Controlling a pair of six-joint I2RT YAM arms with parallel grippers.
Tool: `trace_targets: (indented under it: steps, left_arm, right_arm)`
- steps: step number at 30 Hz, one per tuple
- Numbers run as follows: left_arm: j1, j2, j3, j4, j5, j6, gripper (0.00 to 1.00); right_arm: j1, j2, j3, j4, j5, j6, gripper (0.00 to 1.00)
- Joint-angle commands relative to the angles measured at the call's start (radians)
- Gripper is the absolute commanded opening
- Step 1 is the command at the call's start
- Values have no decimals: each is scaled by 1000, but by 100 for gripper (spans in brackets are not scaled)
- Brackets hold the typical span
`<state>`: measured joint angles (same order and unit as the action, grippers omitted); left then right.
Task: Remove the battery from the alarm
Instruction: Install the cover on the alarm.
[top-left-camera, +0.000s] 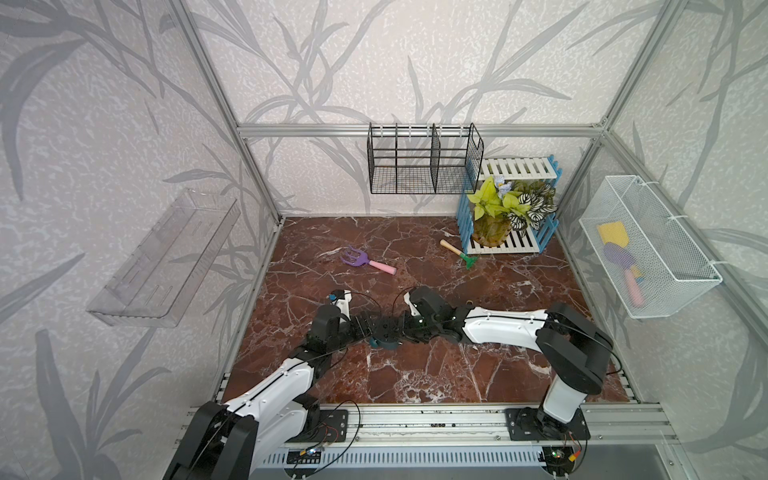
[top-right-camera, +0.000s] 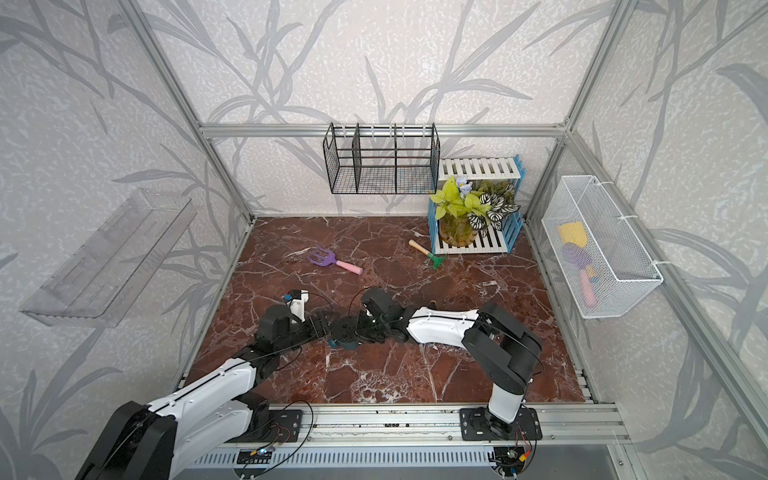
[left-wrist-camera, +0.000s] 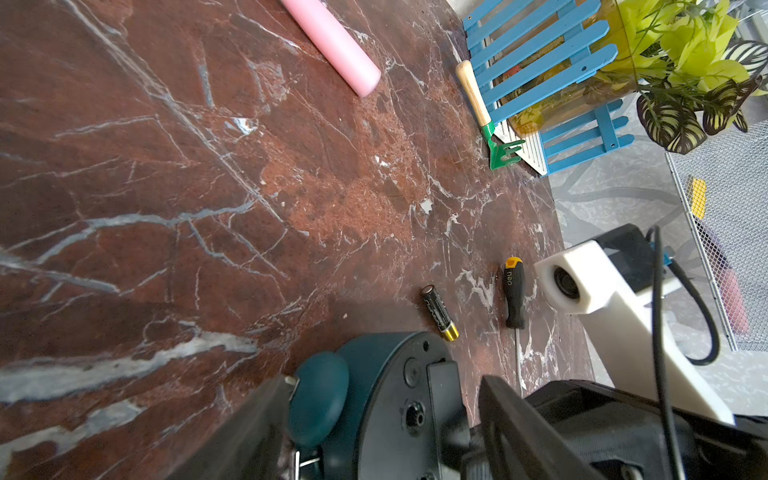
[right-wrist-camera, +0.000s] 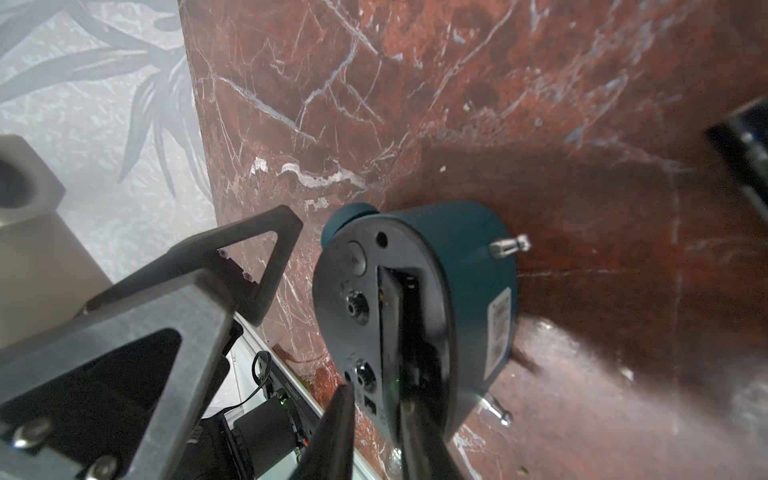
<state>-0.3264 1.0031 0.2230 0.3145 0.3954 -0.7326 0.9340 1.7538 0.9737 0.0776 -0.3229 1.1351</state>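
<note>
Holding, left gripper (left-wrist-camera: 384, 380): fingers wide across the alarm (right-wrist-camera: 469, 266), one against its teal knob.
Right gripper (right-wrist-camera: 376, 399): fingers a narrow gap apart, one tip in the open battery bay (right-wrist-camera: 409, 286), the other over the black back.
Alarm: slightly left of centre on the table (top-left-camera: 415, 374), back up, dial hidden.
Battery (left-wrist-camera: 439, 312): out on the marble just right of the alarm, long axis pointing away from it, gold end nearest; hidden under the right arm in both top views.
Room: open marble on the near side and to the far left; screwdriver (left-wrist-camera: 514, 299) just beyond the battery.
Writing: "deli" on the screwdriver handle; battery print and the alarm's white sticker too blurred to read.
</note>
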Motion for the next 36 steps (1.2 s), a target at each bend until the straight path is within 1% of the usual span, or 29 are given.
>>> trace_targets:
  steps: [1,10,36]
  left_arm:
    - [-1,-11,22,3,7,16,77]
    - [-1,-8,27,4,5,16,76]
    - [-1,-6,35,6,0,19,77]
  right_arm:
    - [-4,-4,28,-88,16,-36,25]
    - [-8,-15,63,-175,25,-81,30]
    - [-14,-45,134,-324,76,-180,34]
